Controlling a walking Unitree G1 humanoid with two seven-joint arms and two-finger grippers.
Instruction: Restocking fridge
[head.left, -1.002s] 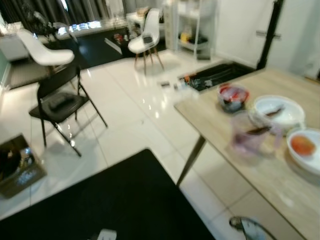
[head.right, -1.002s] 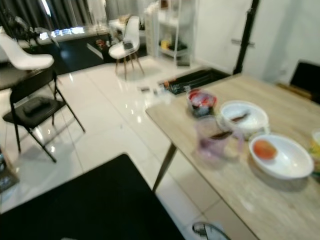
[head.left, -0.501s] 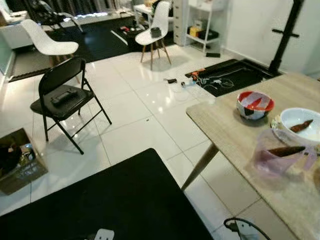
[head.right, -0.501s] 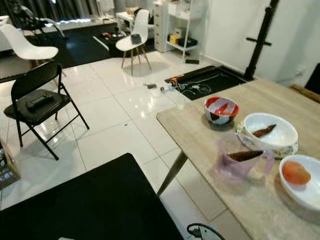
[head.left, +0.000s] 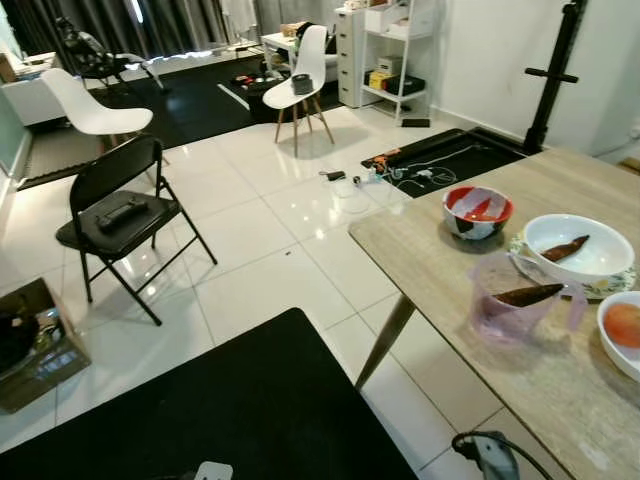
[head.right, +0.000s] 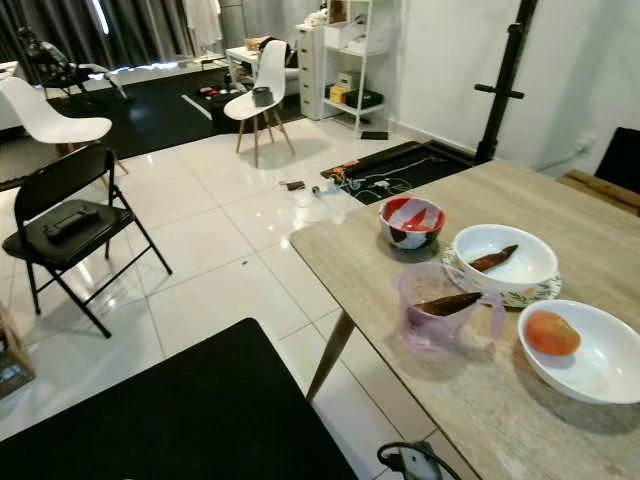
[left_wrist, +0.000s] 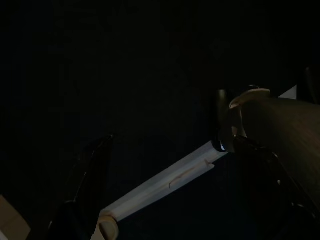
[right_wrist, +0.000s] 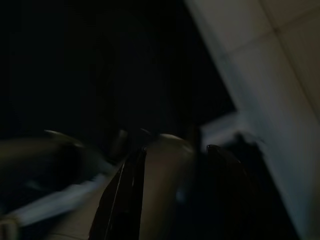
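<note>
A light wooden table (head.right: 560, 230) occupies the right side of the scene, with one slanted leg at its near-left corner. Four containers stand on it. Farthest left is a red-and-white patterned bowl (head.right: 412, 221). Right of it sits a white bowl (head.right: 505, 262) on a patterned plate, holding a dark brown elongated item. Just nearer stands a translucent purple jug (head.right: 437, 312) with a similar dark brown item (head.right: 450, 303) lying across its rim. At the near right is a larger white bowl (head.right: 590, 352) containing an orange-red round fruit (head.right: 551, 332).

The white tiled floor (head.left: 260, 240) extends to the left. A black folding chair (head.left: 120, 215) stands at mid-left with a dark remote-like object on its seat. Two white shell chairs (head.left: 295, 85) stand farther back. A cardboard box (head.left: 35, 345) sits at the near-left edge. Cables lie on a black mat (head.left: 450, 155) beyond the table. A black surface (head.left: 220, 420) covers the near foreground.

Left gripper (left_wrist: 165, 195): the wrist view is very dark; the two black fingers stand spread apart, pinching nothing. Right gripper (right_wrist: 172, 195): the wrist view is dark and blurred; finger state cannot be determined.
</note>
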